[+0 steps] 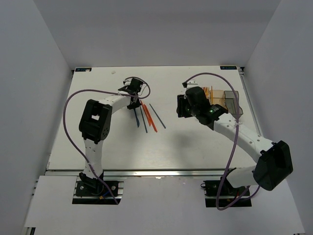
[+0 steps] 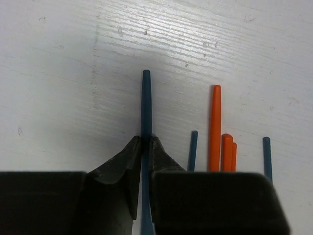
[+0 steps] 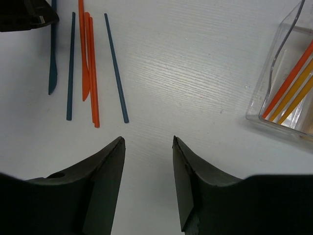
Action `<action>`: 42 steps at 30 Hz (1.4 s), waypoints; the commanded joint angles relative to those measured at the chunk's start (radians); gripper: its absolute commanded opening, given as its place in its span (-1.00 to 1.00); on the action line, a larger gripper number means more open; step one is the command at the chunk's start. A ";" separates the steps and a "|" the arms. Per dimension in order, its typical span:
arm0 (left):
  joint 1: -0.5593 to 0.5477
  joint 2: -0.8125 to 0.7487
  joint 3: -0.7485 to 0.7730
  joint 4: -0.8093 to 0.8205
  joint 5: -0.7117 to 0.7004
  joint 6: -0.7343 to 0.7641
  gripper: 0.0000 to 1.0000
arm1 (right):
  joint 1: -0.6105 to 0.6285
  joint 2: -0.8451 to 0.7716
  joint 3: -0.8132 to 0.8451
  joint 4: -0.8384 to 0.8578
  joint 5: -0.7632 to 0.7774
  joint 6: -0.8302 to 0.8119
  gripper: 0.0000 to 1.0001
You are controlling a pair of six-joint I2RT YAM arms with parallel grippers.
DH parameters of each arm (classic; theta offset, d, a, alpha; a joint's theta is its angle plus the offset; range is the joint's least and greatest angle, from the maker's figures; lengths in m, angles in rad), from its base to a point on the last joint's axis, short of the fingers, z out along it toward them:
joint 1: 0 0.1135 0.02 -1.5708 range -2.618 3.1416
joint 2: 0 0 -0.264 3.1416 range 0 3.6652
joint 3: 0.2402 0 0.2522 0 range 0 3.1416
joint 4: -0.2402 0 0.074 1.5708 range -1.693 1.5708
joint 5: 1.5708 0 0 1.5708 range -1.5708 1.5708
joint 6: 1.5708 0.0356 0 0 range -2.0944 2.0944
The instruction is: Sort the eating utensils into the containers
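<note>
A pick is in hand: a dark blue utensil [image 2: 145, 100], lying on the table [image 1: 195, 142] beside other blue and orange pieces [image 2: 214, 127], is clamped between the fingers of the left gripper [image 2: 145, 141]. The right gripper [image 3: 148, 143] is held with fingers apart and empty. A lift and a transfer across to the containers [image 1: 231, 98] are judged to be called for next.

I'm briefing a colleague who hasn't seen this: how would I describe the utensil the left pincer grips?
Find the loose row of utensils near the middle of the white table. The left pincer pinches the leftmost one, a dark blue utensil. Unlike the thin blue sticks beside it, it is flat and widens to a blade-like tip.
</note>
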 commanded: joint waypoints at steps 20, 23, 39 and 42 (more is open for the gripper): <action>-0.149 -0.635 -0.538 0.290 0.217 -0.068 -1.00 | 0.039 -0.016 -0.260 0.608 -0.507 0.230 0.32; -0.184 -0.719 -0.609 0.378 0.308 -0.048 -1.00 | 0.039 -0.025 -0.261 0.651 -0.404 0.308 0.28; -0.203 -0.834 -0.743 0.627 0.552 -0.068 -1.00 | 0.093 0.122 -0.045 0.473 -0.172 0.413 0.07; -0.203 -0.838 -0.752 0.645 0.555 -0.075 -1.00 | 0.104 0.136 -0.037 0.461 -0.159 0.424 0.01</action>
